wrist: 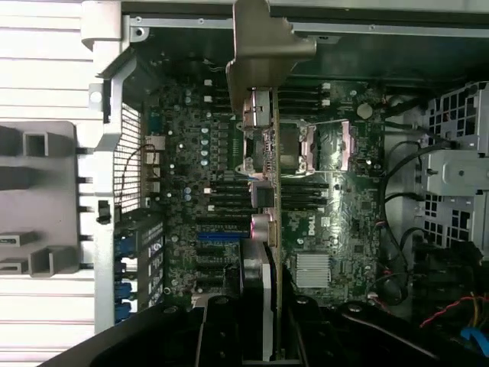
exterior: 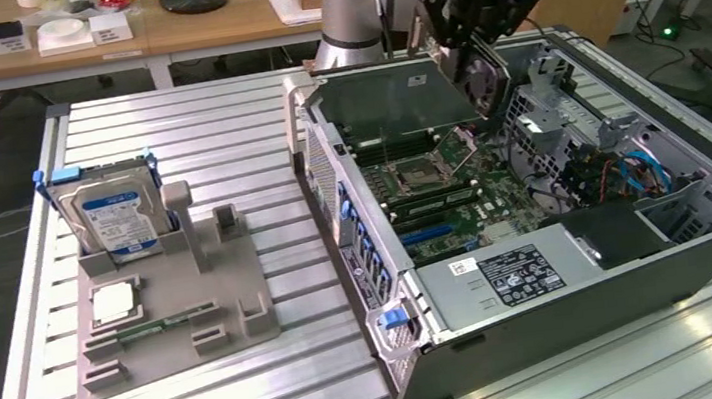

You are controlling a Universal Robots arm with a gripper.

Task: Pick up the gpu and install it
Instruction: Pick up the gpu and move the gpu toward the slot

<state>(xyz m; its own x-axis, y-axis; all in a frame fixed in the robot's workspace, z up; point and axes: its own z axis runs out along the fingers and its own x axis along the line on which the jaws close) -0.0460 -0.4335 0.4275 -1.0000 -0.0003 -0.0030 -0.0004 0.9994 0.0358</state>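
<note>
Clamping the gpu (exterior: 387, 95) between jaws partway closed, pressing on both flat faces with the gripper (wrist: 263, 332). Holding it over the open computer case (exterior: 579, 265), above the green motherboard (wrist: 336, 199) and edge-on to it (dark face showing in the exterior view). Pointing its metal end bracket (wrist: 263, 46) away from the fingers (wrist: 221, 329), toward a case wall.

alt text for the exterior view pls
A robot arm holds the gpu in its jaws over the motherboard of an open pc case. On the exterior view's left, a grey tray on the slatted table carries an upright hard drive.
</note>
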